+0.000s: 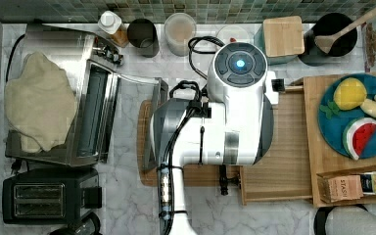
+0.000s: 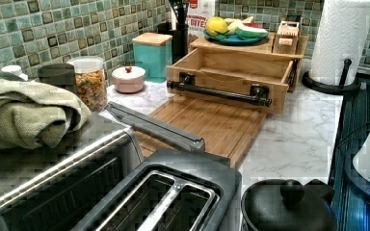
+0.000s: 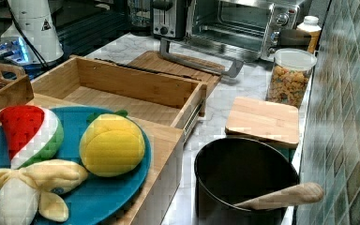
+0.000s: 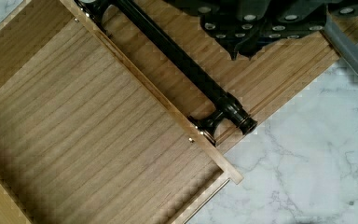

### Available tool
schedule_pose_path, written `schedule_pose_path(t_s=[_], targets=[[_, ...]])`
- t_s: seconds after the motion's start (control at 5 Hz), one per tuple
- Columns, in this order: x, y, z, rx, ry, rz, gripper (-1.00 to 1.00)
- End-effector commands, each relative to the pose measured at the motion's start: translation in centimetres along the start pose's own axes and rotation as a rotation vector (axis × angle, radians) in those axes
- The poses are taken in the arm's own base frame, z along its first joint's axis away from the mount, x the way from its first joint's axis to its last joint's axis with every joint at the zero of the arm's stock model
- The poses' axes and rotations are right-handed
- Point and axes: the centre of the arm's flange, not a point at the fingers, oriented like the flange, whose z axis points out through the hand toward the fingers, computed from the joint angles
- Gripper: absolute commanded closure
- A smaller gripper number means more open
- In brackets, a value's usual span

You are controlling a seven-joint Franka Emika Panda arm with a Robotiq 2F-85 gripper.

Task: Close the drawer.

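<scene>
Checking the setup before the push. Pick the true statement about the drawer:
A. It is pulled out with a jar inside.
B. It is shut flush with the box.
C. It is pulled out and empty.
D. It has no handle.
C: the drawer stands pulled out from the box, its wooden floor bare in the wrist view, with the black bar handle along its front.

"STASH" on tea box [image 1: 341, 188], seemingly.
</scene>
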Motion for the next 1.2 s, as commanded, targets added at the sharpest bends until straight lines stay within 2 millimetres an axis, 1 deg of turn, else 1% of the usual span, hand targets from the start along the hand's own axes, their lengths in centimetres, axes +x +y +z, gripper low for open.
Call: schedule_pose_path(t_s=[0.2, 0.4, 0.6, 0.8, 1.0, 1.2], targets=[[-0.1, 0.1, 0.5, -0.007, -0.006, 0.000, 1.00], [-1.4, 0.5, 1.8, 0.005, 0.015, -0.048, 1.00], [-4.9, 0.1, 2.7, 0.041, 0.035, -0.153, 1.00], [-7.7, -1.7, 3.0, 0.030, -0.015, -0.275, 1.00], [-10.0, -2.2, 3.7, 0.074, -0.011, -0.472, 1.00], [-12.5, -3.0, 5.1, 0.103, 0.068, -0.635, 1.00]])
